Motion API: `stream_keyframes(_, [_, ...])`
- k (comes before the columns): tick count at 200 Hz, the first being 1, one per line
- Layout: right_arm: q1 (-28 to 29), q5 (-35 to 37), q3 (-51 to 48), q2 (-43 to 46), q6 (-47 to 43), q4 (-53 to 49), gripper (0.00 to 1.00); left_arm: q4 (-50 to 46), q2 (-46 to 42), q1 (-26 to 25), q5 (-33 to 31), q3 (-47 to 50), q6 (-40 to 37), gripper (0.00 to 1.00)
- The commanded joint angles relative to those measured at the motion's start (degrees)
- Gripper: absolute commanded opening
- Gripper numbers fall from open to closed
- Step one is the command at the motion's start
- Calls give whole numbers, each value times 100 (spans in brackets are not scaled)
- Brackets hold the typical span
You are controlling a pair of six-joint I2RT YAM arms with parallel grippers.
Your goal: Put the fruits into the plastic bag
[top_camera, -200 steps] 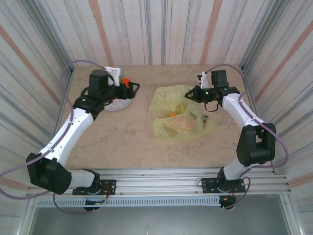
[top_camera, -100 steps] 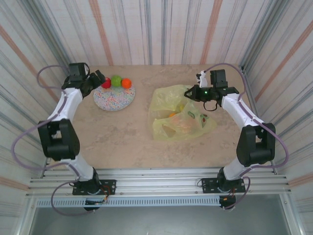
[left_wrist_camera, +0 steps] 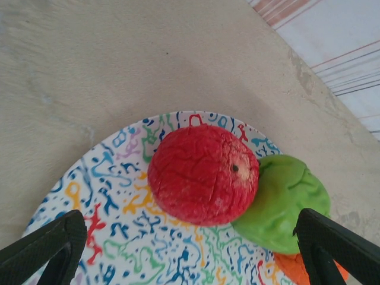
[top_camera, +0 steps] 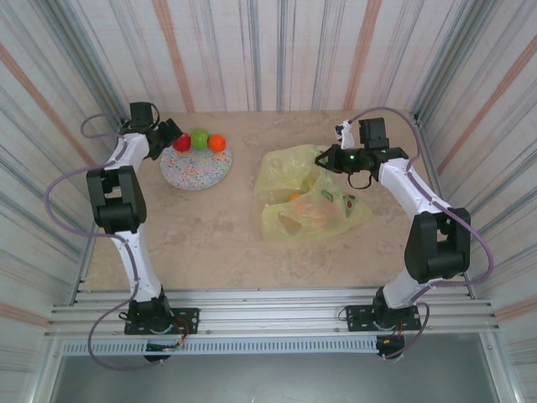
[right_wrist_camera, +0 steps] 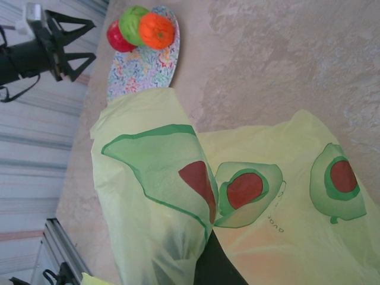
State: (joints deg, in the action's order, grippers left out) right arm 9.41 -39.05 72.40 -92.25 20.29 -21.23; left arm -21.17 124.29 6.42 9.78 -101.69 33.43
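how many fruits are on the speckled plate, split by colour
red fruit: 1
green fruit: 1
orange fruit: 1
total on the plate: 3

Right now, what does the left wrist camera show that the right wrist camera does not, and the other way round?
Left wrist, not right wrist: the red fruit close up, its wrinkled skin and dark dimple.
Right wrist, not left wrist: the plastic bag, yellow with avocado prints.
Both: the speckled plate, the red fruit, green fruit and orange fruit, and the open left gripper.
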Motion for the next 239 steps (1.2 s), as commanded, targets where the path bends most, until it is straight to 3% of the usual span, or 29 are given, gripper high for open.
stream_keyframes(1, [45,-50,213,-72,-65,-117,0,-104,343,44,267,-415,216,95])
stream_keyframes(77, [70,-15,91,-16,-78,-162,0,-89,1135,53,659,-1046,451,94])
stream_keyframes(146, [114,2,-53,39,-43,-150,0,25,1281,53,835,-995,508,81])
stream_keyframes(186, [140,20,-90,64,-34,-162,0,92,1072,70,817,-826,463,70])
stream_keyframes(239, [153,16,-92,72,-34,-162,0,438,87,99,627,83,328,65])
